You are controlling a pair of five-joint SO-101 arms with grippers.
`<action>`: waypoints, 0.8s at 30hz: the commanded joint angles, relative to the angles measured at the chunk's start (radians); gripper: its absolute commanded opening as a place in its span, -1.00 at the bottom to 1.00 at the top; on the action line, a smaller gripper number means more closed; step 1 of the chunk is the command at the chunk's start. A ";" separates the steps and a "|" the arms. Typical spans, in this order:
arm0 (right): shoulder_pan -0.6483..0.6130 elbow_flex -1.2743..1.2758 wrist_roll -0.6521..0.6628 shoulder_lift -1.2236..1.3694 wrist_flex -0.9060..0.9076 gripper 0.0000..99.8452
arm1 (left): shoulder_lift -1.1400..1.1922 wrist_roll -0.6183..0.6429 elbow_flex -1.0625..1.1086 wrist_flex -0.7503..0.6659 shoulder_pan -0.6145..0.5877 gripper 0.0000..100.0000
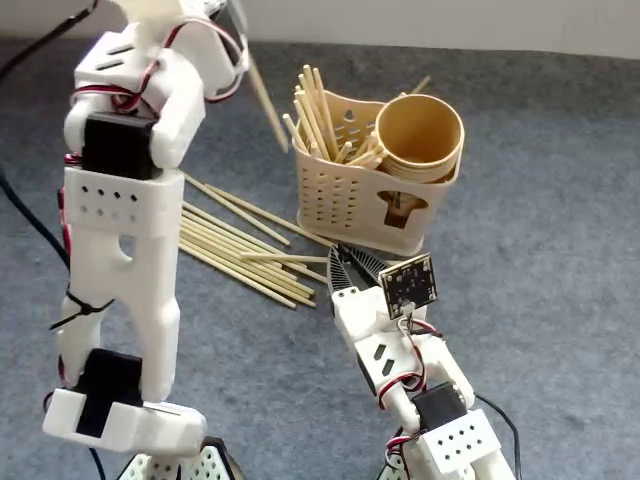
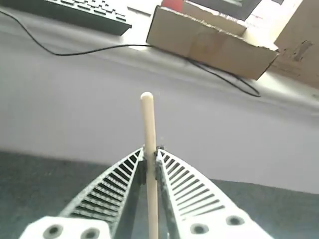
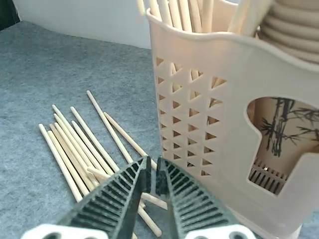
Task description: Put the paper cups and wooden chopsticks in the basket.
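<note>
Left gripper [image 2: 149, 162]: raised high over the table, fingers pinching one wooden chopstick [image 2: 147, 124] that stands upright between them. Right gripper [image 3: 151, 172]: low, just beside the front wall of the basket [image 3: 209, 124], fingers drawn almost together with a thin slit between, nothing seen in it. Its tips sit over the loose chopsticks [image 3: 75, 144] lying on the grey mat [image 1: 560, 300]. The basket holds stacked paper cups [image 1: 420, 135] and a bundle of chopsticks [image 1: 315, 115] standing on end
</note>
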 commanded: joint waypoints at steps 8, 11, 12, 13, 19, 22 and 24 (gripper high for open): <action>0.010 0.048 0.015 -0.021 -0.027 -0.93 | -0.053 0.005 -0.048 -0.178 0.114 -0.99; 0.010 0.048 0.015 -0.021 -0.027 -0.93 | -0.053 0.003 -0.047 -0.180 0.137 -0.99; 0.010 0.048 0.015 -0.021 -0.027 -0.93 | -0.053 0.003 -0.044 -0.178 0.142 -0.99; 0.010 0.048 0.015 -0.021 -0.027 -0.93 | -0.048 0.003 -0.042 -0.178 0.143 -0.99; 0.010 0.048 0.015 -0.021 -0.027 -0.93 | -0.050 0.002 0.010 -0.121 0.136 -0.92; 0.010 0.048 0.015 -0.021 -0.027 -0.93 | -0.051 0.002 0.024 -0.043 0.136 -0.68; 0.010 0.048 0.015 -0.021 -0.027 -0.93 | -0.051 0.002 0.024 -0.002 0.139 -0.61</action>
